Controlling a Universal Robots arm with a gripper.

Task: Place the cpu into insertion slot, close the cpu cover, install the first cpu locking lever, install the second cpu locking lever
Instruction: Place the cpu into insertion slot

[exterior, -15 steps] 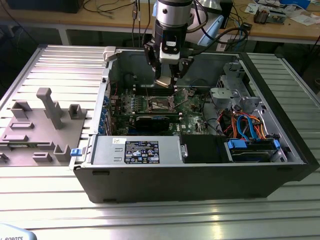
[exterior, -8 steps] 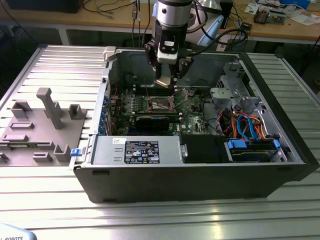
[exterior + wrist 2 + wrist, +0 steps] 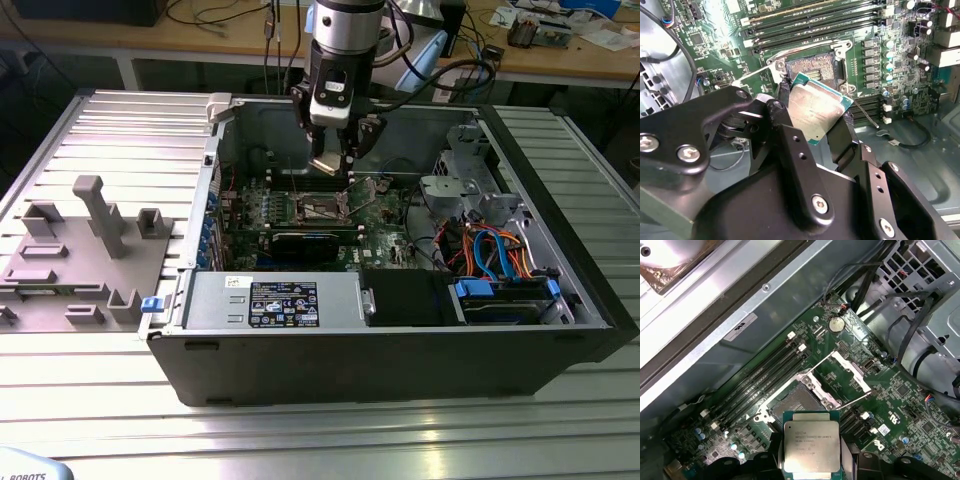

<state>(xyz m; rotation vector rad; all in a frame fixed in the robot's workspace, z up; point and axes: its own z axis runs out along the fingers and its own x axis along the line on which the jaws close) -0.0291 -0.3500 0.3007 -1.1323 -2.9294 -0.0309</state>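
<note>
Grey plastic fixture block (image 3: 90,250) sits at the exterior view's left, on the ribbed metal table (image 3: 300,440). Next comes the open case (image 3: 400,360), with a printed label (image 3: 283,303) on the box along its near wall; the print is too small to read. Above the case's middle hangs the gripper (image 3: 338,160), its jaws clamped on the cpu (image 3: 322,164). The cpu is in the air, well clear of the board. The slot (image 3: 318,208) lies below it, uncovered. Blue and orange cables (image 3: 495,250) fill the exterior view's right.

The first wrist view adds what the exterior view cannot: the cpu (image 3: 811,445) faces the camera with its dull metal top, which carries lines of fine print. Black fingers (image 3: 774,455) press two opposite edges. Beyond it lie the bare slot (image 3: 792,400) and the cover (image 3: 857,374), swung up off the slot, with a thin lever (image 3: 855,400) beside it. Memory slots (image 3: 765,375) run alongside.

The second wrist view shows the tilt. The cpu (image 3: 817,112) is held at a slant, one green-edged corner toward the slot (image 3: 812,67), apart from it. The chip is near square, so no long axis stands out.
</note>
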